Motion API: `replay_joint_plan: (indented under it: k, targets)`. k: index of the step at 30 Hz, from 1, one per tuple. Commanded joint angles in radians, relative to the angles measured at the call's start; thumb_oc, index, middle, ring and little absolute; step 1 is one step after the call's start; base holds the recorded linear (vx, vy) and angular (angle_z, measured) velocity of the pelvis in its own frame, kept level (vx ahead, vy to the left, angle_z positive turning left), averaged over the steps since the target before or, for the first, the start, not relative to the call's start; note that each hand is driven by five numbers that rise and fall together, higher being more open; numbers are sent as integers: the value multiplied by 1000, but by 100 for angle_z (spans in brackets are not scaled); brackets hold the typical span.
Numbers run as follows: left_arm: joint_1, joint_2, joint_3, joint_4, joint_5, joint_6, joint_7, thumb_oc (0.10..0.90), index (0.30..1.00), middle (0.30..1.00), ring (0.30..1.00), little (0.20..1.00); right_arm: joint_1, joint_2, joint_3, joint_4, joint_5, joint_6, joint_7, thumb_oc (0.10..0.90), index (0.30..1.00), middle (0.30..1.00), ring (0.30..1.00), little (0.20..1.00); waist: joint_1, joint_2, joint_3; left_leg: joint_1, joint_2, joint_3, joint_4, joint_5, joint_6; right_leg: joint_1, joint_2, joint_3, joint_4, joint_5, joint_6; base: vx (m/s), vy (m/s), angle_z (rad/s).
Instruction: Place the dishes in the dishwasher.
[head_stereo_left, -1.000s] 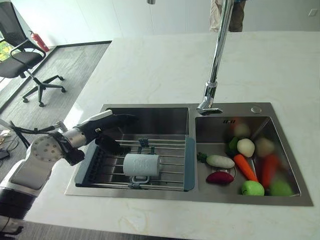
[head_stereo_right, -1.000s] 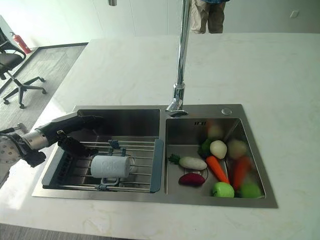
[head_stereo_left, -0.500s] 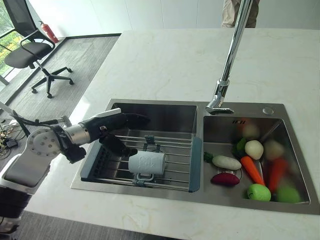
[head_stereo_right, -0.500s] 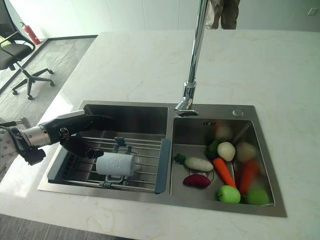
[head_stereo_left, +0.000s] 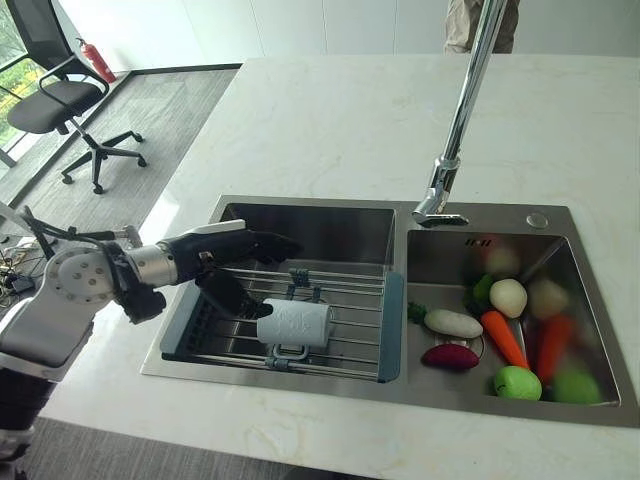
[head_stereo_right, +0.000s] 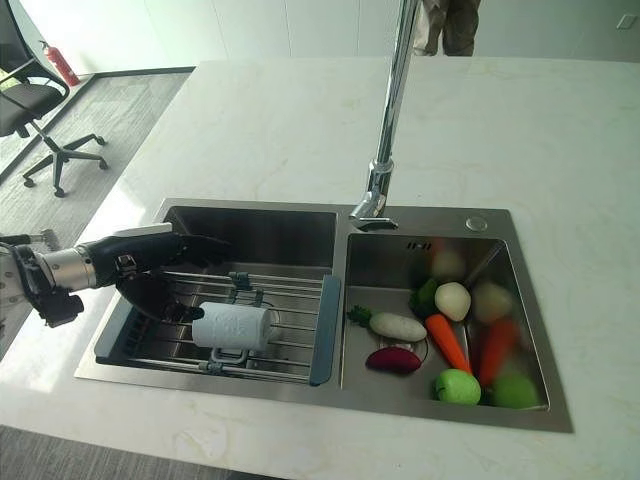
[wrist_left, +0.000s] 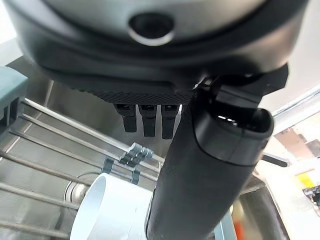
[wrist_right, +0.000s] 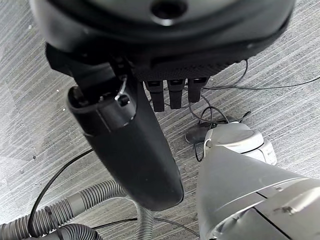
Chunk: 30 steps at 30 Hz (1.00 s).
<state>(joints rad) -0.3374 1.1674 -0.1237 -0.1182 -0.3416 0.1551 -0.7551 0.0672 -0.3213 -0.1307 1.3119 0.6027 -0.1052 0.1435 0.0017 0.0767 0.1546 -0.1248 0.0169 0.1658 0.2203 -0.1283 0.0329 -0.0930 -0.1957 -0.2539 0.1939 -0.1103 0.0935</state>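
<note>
A white mug lies on its side on the wire rack in the left sink basin, its handle towards the front edge. My left hand reaches in from the left over the rack, open, with straight fingers pointing past the mug's far side. Its thumb lies right by the mug's left end; I cannot tell whether they touch. My right hand hangs open over the grey floor, holding nothing.
A tall tap rises between the basins. The right basin holds a carrot, a white radish, a green apple and other vegetables. An office chair stands far left. A person stands behind the counter.
The camera shifted early on. My left hand has moved slightly sideways and its thumb has come closer to the mug. The mug has not moved.
</note>
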Motion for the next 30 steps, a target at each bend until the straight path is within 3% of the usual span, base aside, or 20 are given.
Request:
replay_joint_plan:
  k: [1, 14, 20, 30]
  targets:
    - [-122, 52, 54, -15, -5, -22, -2, 800, 900, 900, 900, 900, 8, -56, -12, 22, 55, -26, 5, 800, 900, 900, 900, 900, -16, 24, -58, -8, 48, 1, 80, -142, -53, -22, -32, 58, 106, -99, 96, 0, 0, 0]
    - [-147, 40, 2, -27, 85, -43, -27, 800, 900, 900, 900, 900, 15, -49, -6, 11, 67, -26, 1, 800, 900, 900, 900, 900, -27, 23, -50, -9, 49, 14, 80, -142, -51, -30, -34, 66, 106, -92, 99, 0, 0, 0]
    - [-142, 43, -7, -4, 255, -179, 60, 800, 900, 900, 900, 900, 19, -46, -8, 8, 73, -24, 6, 800, 900, 900, 900, 900, -34, 21, -44, -9, 50, 15, 80, -143, -51, -32, -31, 73, 106, -93, 97, 0, 0, 0]
    - [-143, 16, -40, -48, 230, -144, -41, 800, 900, 900, 900, 900, 23, -45, -12, 0, 74, -25, 0, 800, 900, 900, 900, 900, -49, 23, -39, -7, 54, 28, 80, -143, -53, -37, -34, 80, 106, -88, 101, -1, 3, -3]
